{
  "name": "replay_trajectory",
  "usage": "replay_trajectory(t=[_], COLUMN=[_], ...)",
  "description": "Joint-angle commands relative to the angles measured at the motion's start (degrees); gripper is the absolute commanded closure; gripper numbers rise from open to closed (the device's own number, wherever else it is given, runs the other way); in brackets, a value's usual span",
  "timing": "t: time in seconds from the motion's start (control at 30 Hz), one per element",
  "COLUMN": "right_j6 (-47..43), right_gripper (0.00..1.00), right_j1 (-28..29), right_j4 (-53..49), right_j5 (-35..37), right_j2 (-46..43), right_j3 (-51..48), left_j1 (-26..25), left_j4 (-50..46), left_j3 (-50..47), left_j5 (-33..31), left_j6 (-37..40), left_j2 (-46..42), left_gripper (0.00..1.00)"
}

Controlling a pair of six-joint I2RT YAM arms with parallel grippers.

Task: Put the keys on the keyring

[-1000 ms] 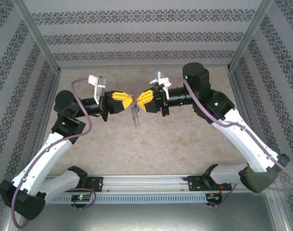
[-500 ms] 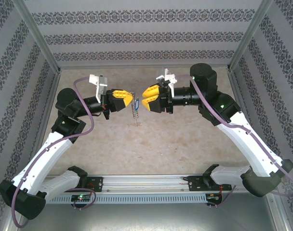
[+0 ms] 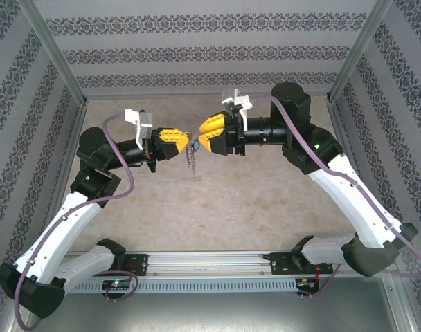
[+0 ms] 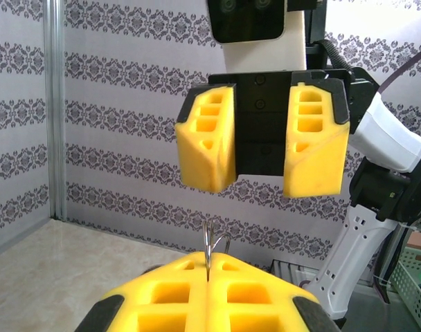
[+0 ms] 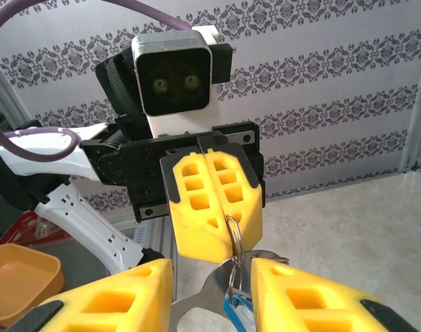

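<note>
Keyring: flat grey oval metal keyring [image 5: 200,294] hangs just under the left gripper [image 5: 210,242], whose yellow fingers clamp one thin wire ring.
Key: tiny blue-headed key [image 5: 233,309] dangles beside that loop.
Opposite claw: right gripper [image 4: 259,166] faces the left gripper, jaws parted, empty.
Risk: the slim pinch could slip and drop the loop.
Around: beige table [image 3: 266,200] well below; hanging wire rings may foul an approach.

A lab enclosure: patterned panels [image 3: 196,55] on aluminium posts [image 3: 61,62]

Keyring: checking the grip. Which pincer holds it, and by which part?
Left pincer, shut on one thin wire ring of the keyring; right pincer open.
</note>
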Motion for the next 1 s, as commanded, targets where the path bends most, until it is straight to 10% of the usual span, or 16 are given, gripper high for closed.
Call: replay_trajectory(t=[0.0, 0.6, 0.97], right_j6=[0.55, -0.50, -0.59], right_gripper=[0.64, 0.92, 0.92], right_j1=[0.88, 1.96, 2.61], right_j4=[1.09, -0.16, -0.38], right_j5=[-1.28, -5.51, -7.80], right_j2=[1.01, 4.43, 4.95], right_j3=[1.97, 3.37, 3.21], left_j1=[-0.22, -0.31, -0.47], left_j4=[5.73, 6.27, 6.18], left_j3=[0.68, 2.37, 2.84], left_j5=[1.84, 3.44, 3.20], left_j6=[-0.42, -2.16, -2.34], left_j2=[-0.03, 1.05, 1.48], left_gripper=[1.00, 1.00, 1.00])
